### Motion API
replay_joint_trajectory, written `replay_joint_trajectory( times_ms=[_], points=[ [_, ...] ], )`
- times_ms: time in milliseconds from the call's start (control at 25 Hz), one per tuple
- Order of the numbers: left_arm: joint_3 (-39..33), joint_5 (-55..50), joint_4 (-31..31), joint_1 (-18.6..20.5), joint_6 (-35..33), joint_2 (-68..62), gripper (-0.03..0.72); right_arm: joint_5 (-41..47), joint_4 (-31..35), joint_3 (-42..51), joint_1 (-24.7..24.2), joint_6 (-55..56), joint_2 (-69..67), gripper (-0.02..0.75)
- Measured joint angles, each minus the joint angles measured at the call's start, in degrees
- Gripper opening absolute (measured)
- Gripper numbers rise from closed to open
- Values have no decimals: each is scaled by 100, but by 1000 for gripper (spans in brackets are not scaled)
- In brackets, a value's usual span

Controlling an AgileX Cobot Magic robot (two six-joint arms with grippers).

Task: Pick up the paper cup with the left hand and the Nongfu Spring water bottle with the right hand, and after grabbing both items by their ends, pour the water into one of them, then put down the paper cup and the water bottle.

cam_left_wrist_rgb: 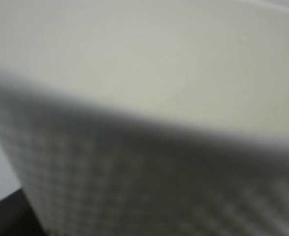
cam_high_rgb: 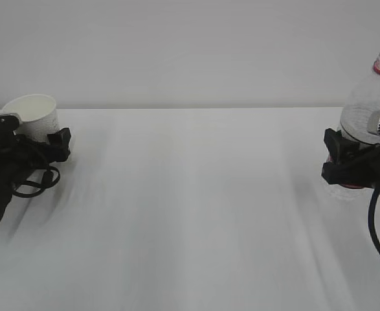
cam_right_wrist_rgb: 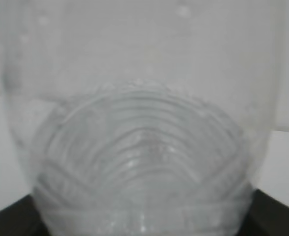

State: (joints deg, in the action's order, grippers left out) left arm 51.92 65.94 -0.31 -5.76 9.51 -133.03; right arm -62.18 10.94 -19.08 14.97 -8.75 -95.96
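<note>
Paper cup [cam_left_wrist_rgb: 149, 123] is filling the left wrist view up close and blurred: dimpled wall below, pale inside above, rim running across. Black fingertip showing there at the lower left corner. In the exterior view the cup [cam_high_rgb: 37, 115] is sitting far left, tilted w/ its mouth leaning away from the middle, and the left hand [cam_high_rgb: 44, 139] is wrapping its lower part, jaws standing wide w/ the cup between them. Looks like no hold yet on the cup's bottom end, tho actual contact is hidden behind the black fingers.

Nongfu Spring water bottle [cam_right_wrist_rgb: 144, 147] is crowding the right wrist view too: clear ribbed wall, droplets, black at the lower corners. Exterior view is showing the bottle [cam_high_rgb: 371, 103] far right, roughly upright, neck w/ red ring up and uncapped, the right hand [cam_high_rgb: 345, 159] clamping it around the low-middle.

Key relation: cup and bottle are sitting well apart, at opposite edges of the table [cam_high_rgb: 196, 214], bottle mouth higher than cup rim. My read: both arms need to be coming inward, bottle mouth over cup, before tipping.

Hard to make out: water level, label (mostly behind the gripper), bottle base, and whether either item is resting on the table or lifted. Right arm is cut off by the frame edge.
</note>
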Motion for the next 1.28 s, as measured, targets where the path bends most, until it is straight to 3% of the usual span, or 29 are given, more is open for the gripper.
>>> replay_joint_trajectory(
  times_ms=[400,800,1120,1280],
  points=[
    [0,0,31,0,0,0,561,0,0,0,0,0,0,495],
    [0,0,81,0,0,11,547,0,0,0,0,-4,0,495],
    [0,-11,1012,0,25,428,547,0,0,0,0,-4,0,495],
    [0,-11,1198,0,246,728,546,0,0,0,0,-13,0,495]
  ],
)
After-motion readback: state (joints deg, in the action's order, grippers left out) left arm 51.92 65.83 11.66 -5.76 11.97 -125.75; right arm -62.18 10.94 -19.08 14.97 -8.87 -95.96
